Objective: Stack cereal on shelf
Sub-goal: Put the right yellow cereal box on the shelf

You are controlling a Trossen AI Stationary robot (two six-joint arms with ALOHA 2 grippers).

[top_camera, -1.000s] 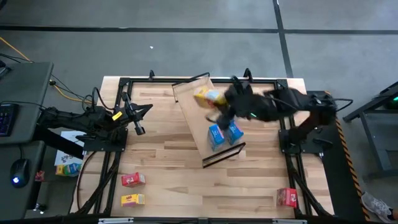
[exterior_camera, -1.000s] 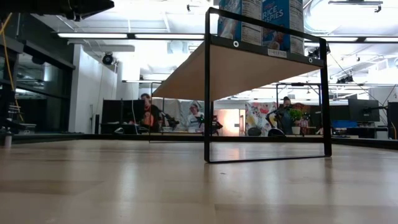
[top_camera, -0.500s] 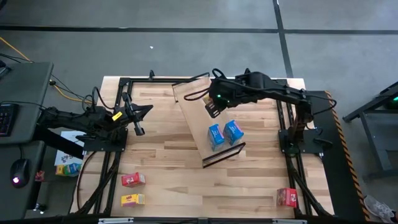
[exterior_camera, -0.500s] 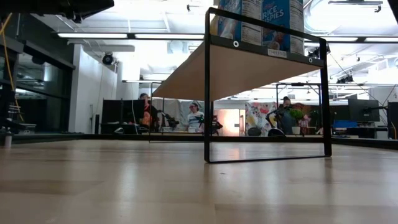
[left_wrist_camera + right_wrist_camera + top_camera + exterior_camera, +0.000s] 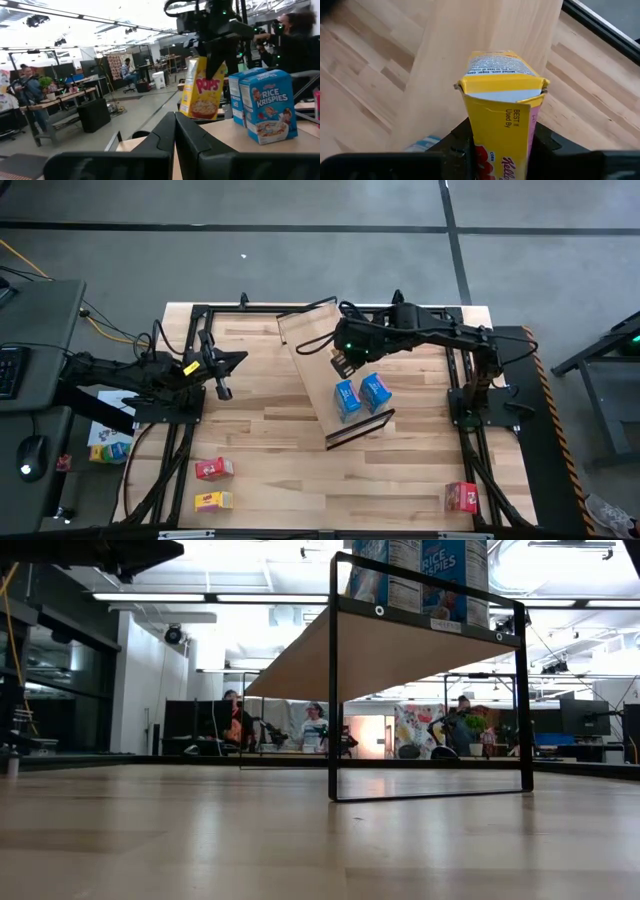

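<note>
Gripped in the right gripper (image 5: 216,47) was a yellow cereal box (image 5: 501,115), the fingers closed on its upper part and the box hanging upright over the shelf (image 5: 312,358). From the left wrist view the box seemed to sit just above the board or barely touching it; I could not tell which. It hung near the two blue boxes (image 5: 361,395), which already stood side by side on the shelf toward its nearer end rail. The step in hand looked like placing the third box: the next move probably called for lowering it flat onto the board, upright and beside the blue pair without nudging them, then opening the fingers and lifting straight away. The shelf held only those two blue boxes so far, with bare board stretching toward its far end. Nearer the front of the table (image 5: 270,480), a red box (image 5: 212,469) and a second yellow box (image 5: 211,501) lay close together by the left corner, and another red box (image 5: 461,496) lay by the right corner, all well apart from the shelf. Off to the side, the left gripper (image 5: 224,378) waited over the table's left part, its fingers narrowed together and holding nothing. Beyond the table, people sat at desks in the room.
</note>
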